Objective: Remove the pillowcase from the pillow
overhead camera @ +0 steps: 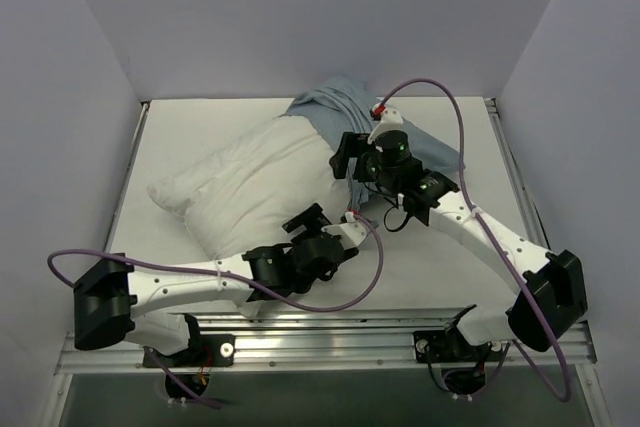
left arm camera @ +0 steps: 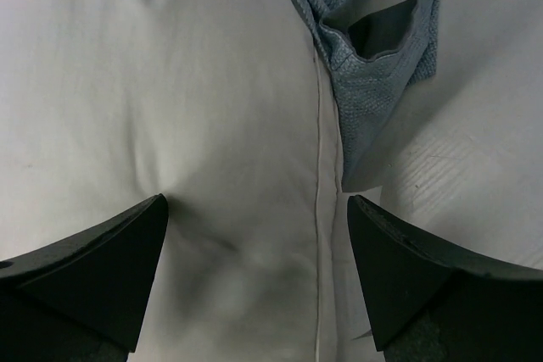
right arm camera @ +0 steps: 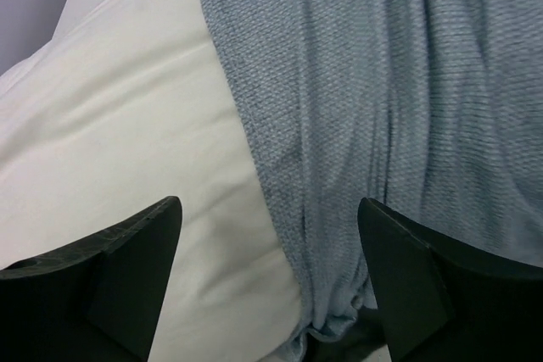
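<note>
Left fingers [left arm camera: 85, 277] gape over plump white pillow [left arm camera: 170, 82], blue pillowcase [left arm camera: 373, 99] bunched.

Soft, even light falls from above, with no glare. A faint shadow edges the pillow [overhead camera: 240, 177] at 6 o'clock on the table [overhead camera: 180, 137]. The wrist views are dimmer, yet the pillowcase [right arm camera: 382, 82] weave stays sharp.

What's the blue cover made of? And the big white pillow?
The pillowcase looks like soft woven or knitted cloth, matte blue-grey: tiny bumpy threads and folds show. The pillow looks like smooth white fabric, maybe cotton, with a stitched seam; its dents suggest soft stuffing.
</note>
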You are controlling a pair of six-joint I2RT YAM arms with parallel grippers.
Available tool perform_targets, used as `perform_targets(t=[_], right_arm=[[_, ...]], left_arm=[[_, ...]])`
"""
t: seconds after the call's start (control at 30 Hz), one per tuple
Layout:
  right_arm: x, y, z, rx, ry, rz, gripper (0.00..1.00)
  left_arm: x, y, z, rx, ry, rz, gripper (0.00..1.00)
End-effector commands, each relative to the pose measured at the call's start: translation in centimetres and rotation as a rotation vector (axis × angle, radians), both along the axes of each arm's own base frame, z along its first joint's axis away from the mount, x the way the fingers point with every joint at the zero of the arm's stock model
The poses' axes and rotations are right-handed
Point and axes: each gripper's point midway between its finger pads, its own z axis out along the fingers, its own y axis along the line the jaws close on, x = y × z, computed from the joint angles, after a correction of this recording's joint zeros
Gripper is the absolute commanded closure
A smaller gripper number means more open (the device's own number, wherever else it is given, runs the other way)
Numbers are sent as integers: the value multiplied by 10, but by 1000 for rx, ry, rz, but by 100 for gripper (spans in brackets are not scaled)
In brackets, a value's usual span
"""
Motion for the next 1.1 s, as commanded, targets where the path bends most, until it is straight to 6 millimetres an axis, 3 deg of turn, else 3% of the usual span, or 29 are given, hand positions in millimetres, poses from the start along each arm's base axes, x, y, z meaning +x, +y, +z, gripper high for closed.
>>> perform_targets(t=[0.0, 0.03, 0.2, 0.3, 0.67, 0.73, 0.77, 0.83, 0.87, 0.9, 1.07], right_arm=[[2, -39, 30, -25, -65, -98, 18], [6, -60, 34, -21, -64, -145, 15], [8, -108, 34, -9, -56, -242, 10], [3, -111, 34, -7, -62, -227, 9], [-15, -97, -1, 20, 15, -129, 10], [-16, -97, -1, 22, 15, -124, 10], [-17, -97, -1, 20, 12, -121, 11], [-17, -97, -2, 8, 12, -115, 11], [-18, -98, -2, 4, 10, -114, 12], [-18, -100, -2, -7, 3, -119, 13], [-24, -103, 7, -23, -36, -99, 15]], left_arm=[[13, -16, 30, -37, -85, 57, 6], [13, -22, 23, -36, -73, 50, 6], [19, -27, -7, 12, -64, 107, 6], [25, -19, -24, 74, -73, 202, 6], [48, 10, -67, 228, -113, 442, 3], [50, 19, -76, 270, -98, 474, 21], [51, 18, -78, 260, -91, 478, 41], [49, 15, -78, 244, -74, 464, 63], [49, 14, -75, 229, -71, 461, 86], [49, 14, -68, 209, -70, 460, 96], [46, 7, -33, 95, -35, 417, 98]])
